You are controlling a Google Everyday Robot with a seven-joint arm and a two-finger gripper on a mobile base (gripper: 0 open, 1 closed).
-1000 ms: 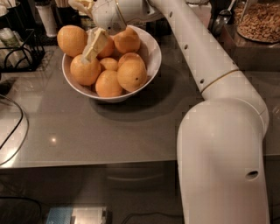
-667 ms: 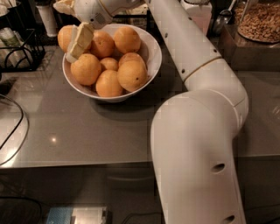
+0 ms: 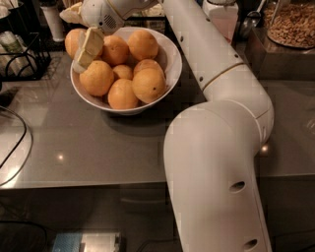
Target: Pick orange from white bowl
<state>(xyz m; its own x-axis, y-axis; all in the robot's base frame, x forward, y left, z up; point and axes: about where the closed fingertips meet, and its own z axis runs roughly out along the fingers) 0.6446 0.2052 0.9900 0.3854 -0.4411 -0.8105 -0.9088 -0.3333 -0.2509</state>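
The white bowl [image 3: 170,64] stands on the grey table and holds several oranges. The largest orange [image 3: 72,42] lies at the bowl's far left rim, partly hidden by my gripper. My gripper [image 3: 79,30] hangs over that left rim. One pale finger [image 3: 89,46] points down on the orange's right side, between it and a neighbouring orange [image 3: 115,49]. The other finger [image 3: 72,14] shows above and behind the orange. The fingers stand apart, with the orange between them. I cannot tell whether they touch it.
My white arm [image 3: 216,147] fills the right half of the view, from the bottom up over the bowl. A black wire rack [image 3: 19,56] stands at the left. A dark cable [image 3: 19,152] curves at the left edge. A jar of nuts [image 3: 290,24] stands at the back right.
The arm has swung to the left. The gripper has moved from the bowl's middle to its left rim, and its lower finger now lies beside the large left orange.
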